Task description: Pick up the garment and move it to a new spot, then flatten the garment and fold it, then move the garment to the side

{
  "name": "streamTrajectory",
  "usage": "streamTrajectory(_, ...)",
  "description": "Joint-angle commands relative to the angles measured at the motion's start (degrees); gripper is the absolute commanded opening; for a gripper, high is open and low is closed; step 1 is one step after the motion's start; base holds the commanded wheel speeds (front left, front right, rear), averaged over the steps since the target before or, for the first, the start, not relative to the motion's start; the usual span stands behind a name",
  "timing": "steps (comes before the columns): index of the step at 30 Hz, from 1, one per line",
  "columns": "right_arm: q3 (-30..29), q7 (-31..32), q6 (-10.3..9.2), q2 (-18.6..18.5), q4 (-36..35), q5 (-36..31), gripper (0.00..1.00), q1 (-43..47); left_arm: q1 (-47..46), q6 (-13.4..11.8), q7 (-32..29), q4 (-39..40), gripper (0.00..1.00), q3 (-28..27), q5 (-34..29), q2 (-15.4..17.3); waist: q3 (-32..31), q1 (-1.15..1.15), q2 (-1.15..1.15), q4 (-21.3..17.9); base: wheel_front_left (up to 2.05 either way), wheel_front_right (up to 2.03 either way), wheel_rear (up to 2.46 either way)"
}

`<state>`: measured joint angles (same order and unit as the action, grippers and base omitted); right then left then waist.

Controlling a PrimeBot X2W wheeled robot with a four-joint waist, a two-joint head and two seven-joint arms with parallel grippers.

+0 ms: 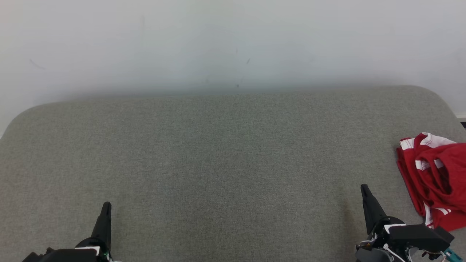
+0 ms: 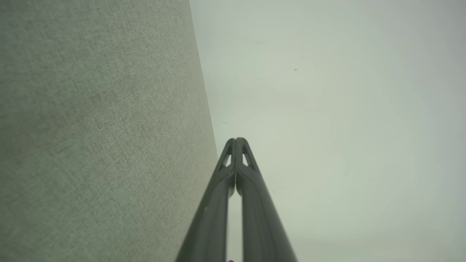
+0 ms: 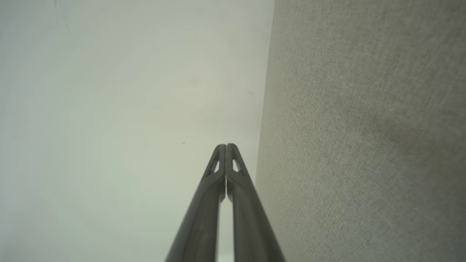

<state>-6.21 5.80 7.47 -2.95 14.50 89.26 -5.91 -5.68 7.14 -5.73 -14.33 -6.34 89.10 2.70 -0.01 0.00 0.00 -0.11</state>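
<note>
- The garment (image 1: 446, 171) (red with white stripes) is loosely folded in a bundle at the right edge of the grey fabric surface (image 1: 218, 163), and the frame cuts part of it off.
- The left gripper (image 1: 106, 206) sits at the near left, pointing toward the far side. Its 2 fingers are pressed together tip to tip with nothing between them.
- The right gripper (image 1: 364, 188) is at the near right, same deal: fingers closed flat against each other, gripping nothing.
- The garment lies just to the right of the right gripper, near it but not touching.
- In both wrist views the finger pairs meet right at the tips, with grey fabric on one side and the pale wall (image 1: 218, 43) on the other.
- That wall runs along behind the surface's far edge.
</note>
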Motion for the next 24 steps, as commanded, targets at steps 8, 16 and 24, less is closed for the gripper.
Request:
streamTrajectory(8,-0.45,0.94,0.04,0.13,-0.66,3.33,0.00,-0.51,-0.91,0.45,-1.00,0.40,0.00,-0.30,3.60,0.32,0.19,0.00,0.00,0.11,0.00,0.00,0.00)
streamTrajectory(16,-0.41,0.93,0.04,0.13,-0.60,3.19,0.00,-0.49,-0.89,0.40,-0.92,0.39,0.00,-0.30,3.45,0.31,0.19,0.00,0.00,0.11,0.00,0.00,0.00)
streamTrajectory(24,-0.41,0.93,0.04,0.13,-0.60,3.20,0.00,-0.48,-0.88,0.40,-0.92,0.38,0.00,-0.30,3.45,0.31,0.19,0.00,0.00,0.11,0.00,0.00,0.00)
